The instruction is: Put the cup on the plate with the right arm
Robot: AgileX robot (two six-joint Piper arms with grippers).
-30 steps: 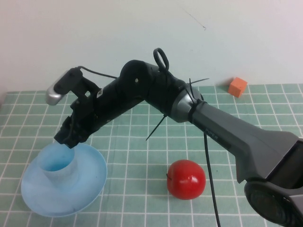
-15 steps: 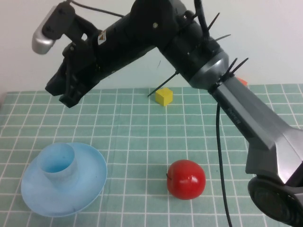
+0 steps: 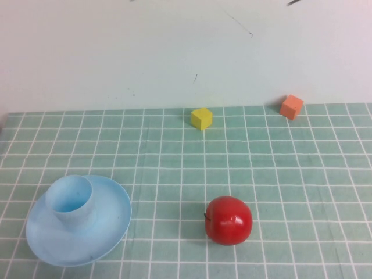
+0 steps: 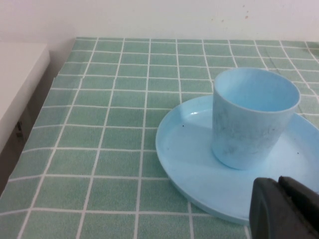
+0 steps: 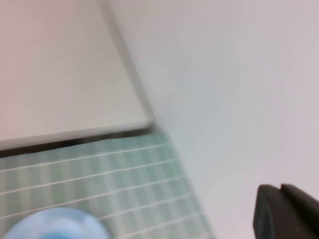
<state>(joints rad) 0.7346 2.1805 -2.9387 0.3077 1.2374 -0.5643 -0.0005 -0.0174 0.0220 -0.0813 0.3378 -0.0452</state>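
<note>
The light blue cup (image 3: 70, 202) stands upright on the light blue plate (image 3: 107, 226) at the near left of the table. Both also show in the left wrist view, the cup (image 4: 251, 117) on the plate (image 4: 184, 157). My left gripper (image 4: 280, 191) is shut and empty, close to the plate's rim. My right gripper (image 5: 282, 195) is shut and empty, raised high and out of the high view; a blurred blue patch (image 5: 55, 225) lies far below it.
A red apple (image 3: 228, 220) sits at the near middle. A yellow cube (image 3: 201, 118) and an orange cube (image 3: 292, 107) lie at the back by the wall. A white surface (image 4: 17, 84) borders the green checked mat's left edge.
The right arm has lifted up and away from the cup and left the high view. The cup stays standing on the plate.
</note>
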